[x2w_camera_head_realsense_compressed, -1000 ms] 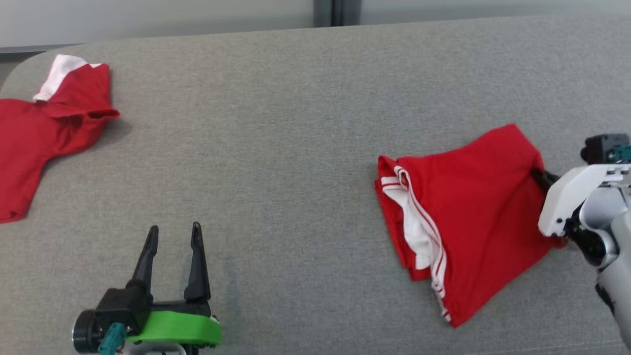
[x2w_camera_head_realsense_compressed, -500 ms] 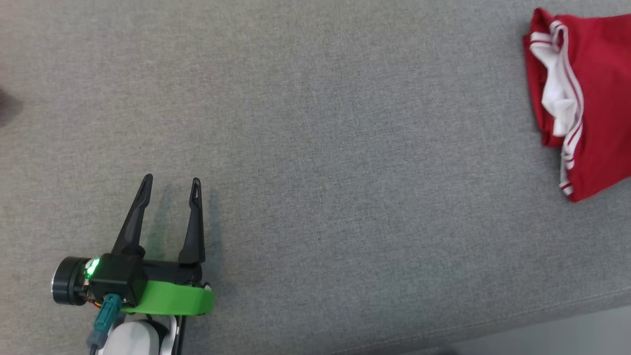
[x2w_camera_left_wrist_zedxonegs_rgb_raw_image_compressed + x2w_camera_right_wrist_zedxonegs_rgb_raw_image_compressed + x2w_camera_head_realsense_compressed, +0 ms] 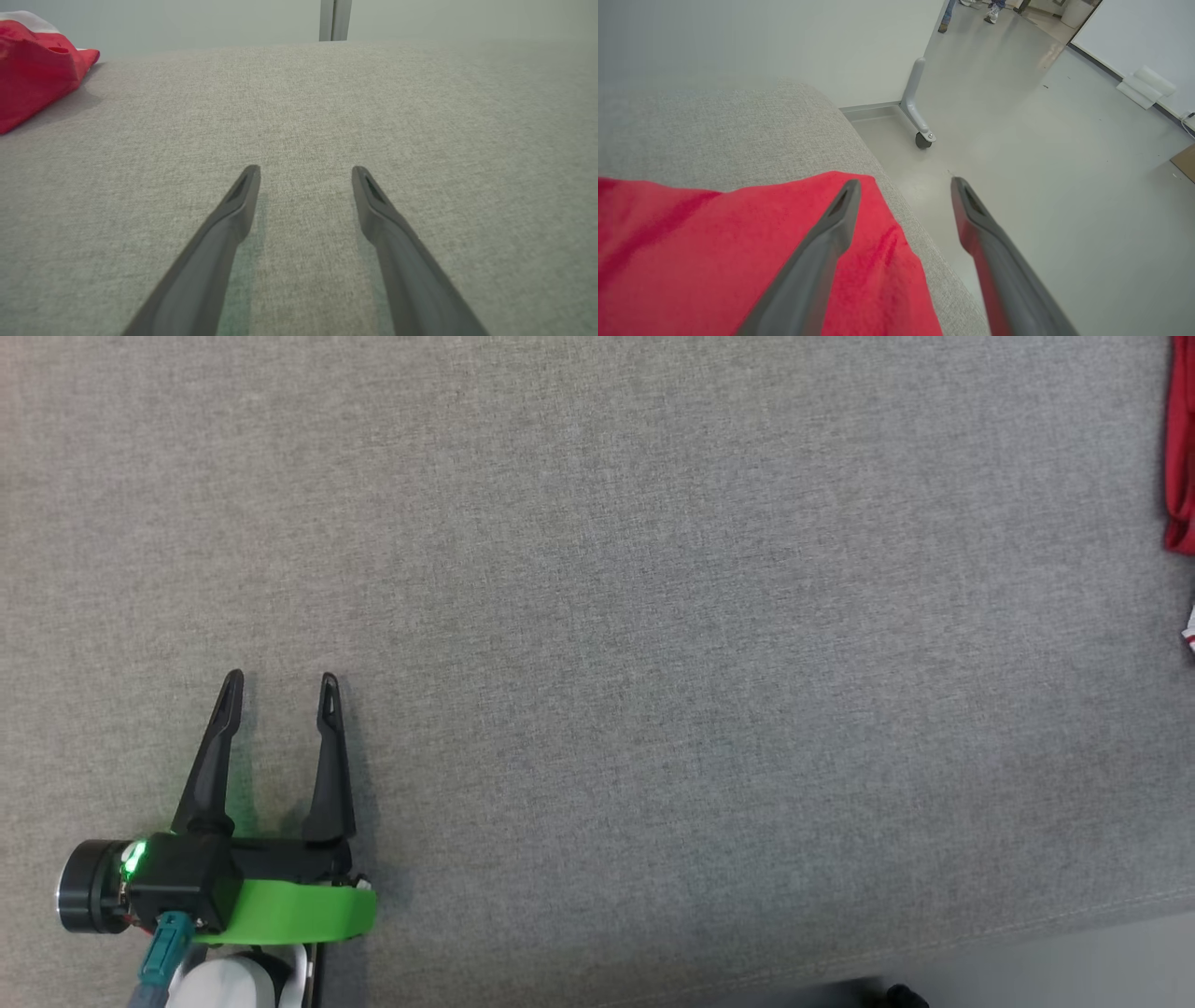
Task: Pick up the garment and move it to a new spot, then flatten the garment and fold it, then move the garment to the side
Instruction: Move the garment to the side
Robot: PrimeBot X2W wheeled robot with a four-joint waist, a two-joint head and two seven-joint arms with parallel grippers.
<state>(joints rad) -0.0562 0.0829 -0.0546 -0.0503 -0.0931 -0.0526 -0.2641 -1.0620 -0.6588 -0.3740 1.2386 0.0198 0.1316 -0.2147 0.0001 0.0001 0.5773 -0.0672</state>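
A sliver of the folded red garment [image 3: 1178,448] shows at the head view's right edge, on the grey cushioned surface [image 3: 653,616]. My left gripper [image 3: 280,679] rests open at the lower left, far from it, with nothing between its fingers [image 3: 304,169]. In the right wrist view my right gripper [image 3: 906,182] is open above the red garment [image 3: 714,252]. Its left finger hangs over the cloth near the surface's corner, its right finger over the floor beyond the edge. The cloth lies flat, not held.
A second red and white garment [image 3: 32,65] lies at the far left of the surface. Past the garment's corner the surface drops to a pale floor [image 3: 1041,140]. A wheeled panel foot [image 3: 920,135] stands there, and a person's feet [image 3: 992,9] show far off.
The head camera has tipped down. The right arm moved the folded garment to the right and went out of that view. The left gripper stays open.
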